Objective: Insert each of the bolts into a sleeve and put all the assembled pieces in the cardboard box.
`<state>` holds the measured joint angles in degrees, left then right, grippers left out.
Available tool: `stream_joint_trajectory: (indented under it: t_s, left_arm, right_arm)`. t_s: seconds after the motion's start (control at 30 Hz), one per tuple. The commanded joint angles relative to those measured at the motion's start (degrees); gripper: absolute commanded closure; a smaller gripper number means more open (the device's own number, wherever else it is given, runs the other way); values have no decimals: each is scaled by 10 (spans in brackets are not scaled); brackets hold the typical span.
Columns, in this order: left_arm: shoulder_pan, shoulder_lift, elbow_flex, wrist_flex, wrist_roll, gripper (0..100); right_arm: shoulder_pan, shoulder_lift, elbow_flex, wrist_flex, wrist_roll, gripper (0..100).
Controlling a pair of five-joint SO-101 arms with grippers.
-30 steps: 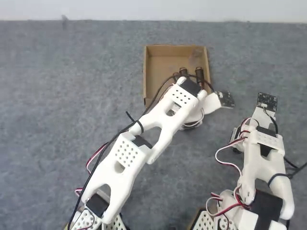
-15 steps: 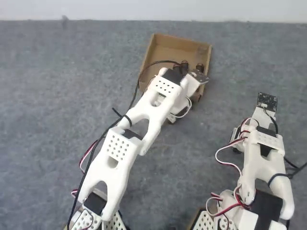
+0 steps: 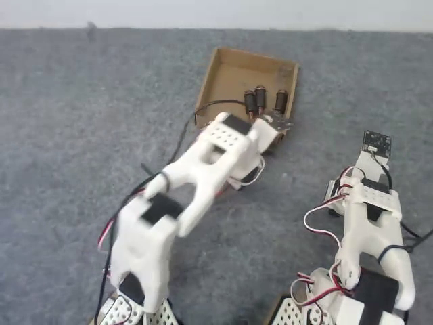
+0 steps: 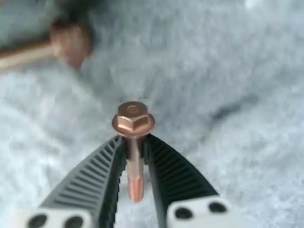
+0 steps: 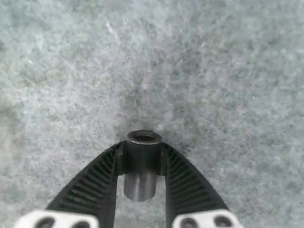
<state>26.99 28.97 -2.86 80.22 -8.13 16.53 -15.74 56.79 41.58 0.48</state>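
The left fingers [image 4: 95,175] pinch a copper bolt [image 4: 133,121] by its shank, at the near edge of the cardboard box [image 3: 203,95]. Three assembled pieces [image 3: 260,99] lie inside the box. Well apart from the box, the right fingers [image 5: 90,190] clamp a dark sleeve [image 5: 141,164] over the grey bench [image 3: 81,135]

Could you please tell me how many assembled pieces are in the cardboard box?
3, in a row toward the cardboard box's near right corner: first piece, middle piece, last piece. An arm covers the near edge, so more may be hidden.
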Motion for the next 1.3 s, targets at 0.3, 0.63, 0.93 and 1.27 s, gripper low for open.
stream_joint_trajectory:
  t_s: [0.3,0.63,0.93,1.27]
  left_arm:
    - [-209,-300,319,-222,151,987]
    - [-319,-301,368,-297,179,987]
    - [-328,-316,407,-363,228,952]
    - [-326,-310,406,-366,228,920]
  right_arm:
    - [-7,0,-34,-5,-2,991]
    - [-19,0,-28,-6,-1,991]
    - [-19,-1,-27,-7,-1,991]
    - [-19,-1,-27,-4,-1,991]
